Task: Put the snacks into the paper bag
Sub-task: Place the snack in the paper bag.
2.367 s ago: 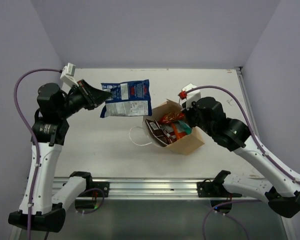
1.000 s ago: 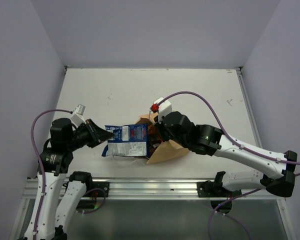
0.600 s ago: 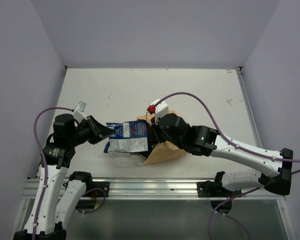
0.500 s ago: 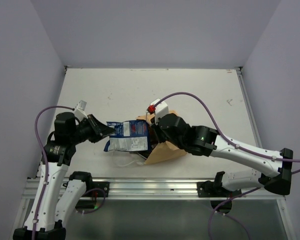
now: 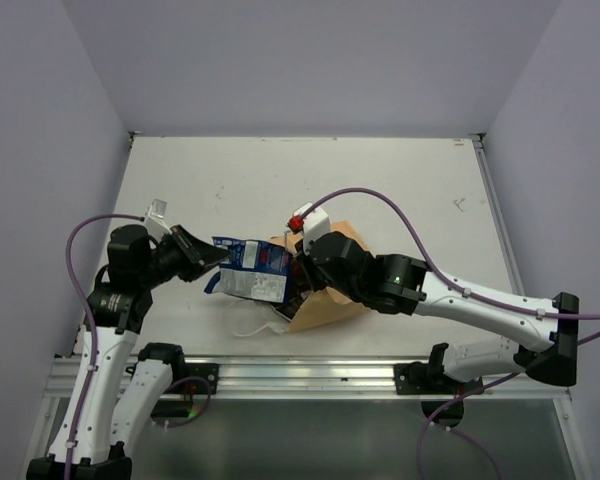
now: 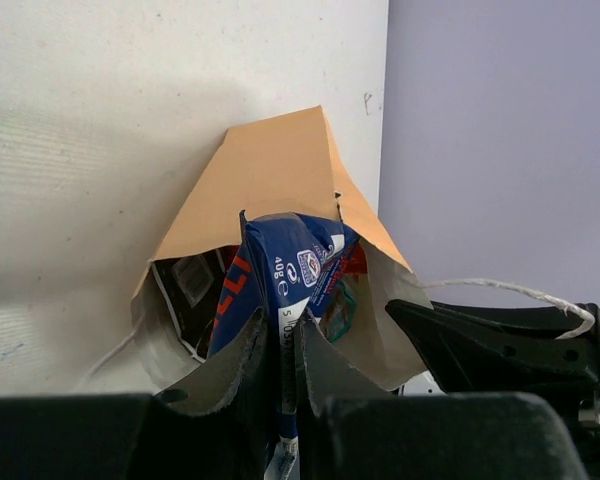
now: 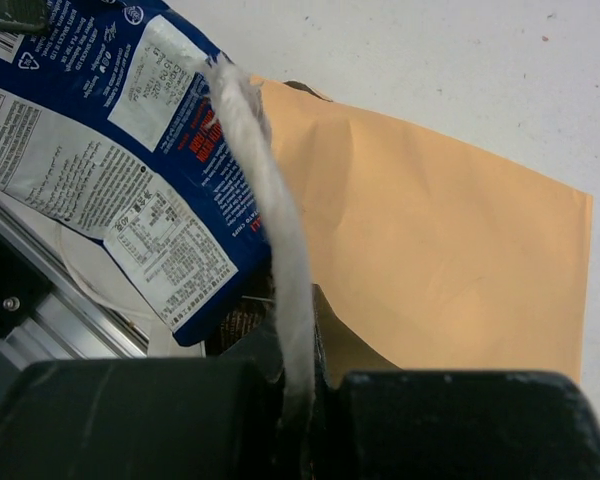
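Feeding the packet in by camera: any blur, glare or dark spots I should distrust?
Top external: even, sharp, no glare. Left wrist: fingers dark and soft up close, paper bag interior shadowed. Right wrist: cord handle blurred near the lens, blue-white packet print sharp.

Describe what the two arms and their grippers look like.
Both are built alike: the left arm and the right arm have white shell links joined by black cylindrical joints. A purple cable loops off each wrist. The left gripper and the right gripper are black and wedge-shaped. A small white camera box sits on each wrist; the right one carries a red part.
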`<state>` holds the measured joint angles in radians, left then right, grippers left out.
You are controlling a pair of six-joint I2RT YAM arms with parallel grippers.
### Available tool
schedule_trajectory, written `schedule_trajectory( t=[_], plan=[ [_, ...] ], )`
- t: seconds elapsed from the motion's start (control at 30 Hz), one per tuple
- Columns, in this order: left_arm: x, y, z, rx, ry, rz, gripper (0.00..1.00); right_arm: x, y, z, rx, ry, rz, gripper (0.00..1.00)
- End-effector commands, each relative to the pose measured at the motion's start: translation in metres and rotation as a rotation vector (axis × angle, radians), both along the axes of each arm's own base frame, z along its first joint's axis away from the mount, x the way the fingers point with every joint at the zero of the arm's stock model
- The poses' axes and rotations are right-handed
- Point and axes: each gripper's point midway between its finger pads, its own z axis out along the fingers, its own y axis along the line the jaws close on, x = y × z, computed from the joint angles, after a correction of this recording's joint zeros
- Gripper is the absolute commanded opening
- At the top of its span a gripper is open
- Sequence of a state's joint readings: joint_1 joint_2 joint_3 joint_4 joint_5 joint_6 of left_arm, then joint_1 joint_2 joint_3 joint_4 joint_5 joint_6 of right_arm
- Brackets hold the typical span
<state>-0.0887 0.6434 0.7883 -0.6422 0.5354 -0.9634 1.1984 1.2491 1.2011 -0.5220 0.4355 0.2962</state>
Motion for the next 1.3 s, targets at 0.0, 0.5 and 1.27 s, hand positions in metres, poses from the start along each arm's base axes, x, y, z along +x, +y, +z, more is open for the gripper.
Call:
schedule_trajectory(
  t=[0.0, 0.5, 1.27],
  plan=[
    [0.002, -0.005, 0.014, -0.064, -0.049, 0.008, 0.00, 0.000, 0.021, 0.033, 0.139, -0.024, 0.002, 0.00],
    [-0.018, -0.017, -0.009, -0.234, 0.013, 0.002, 0.00, 0.004, 0.006, 0.049, 0.153, -0.038, -0.079, 0.00],
    [0.005, -0.052, 0.034, -0.340, -0.049, 0.019, 0.00, 0.016, -0.013, 0.050, 0.080, -0.088, -0.168, 0.00]
  ],
)
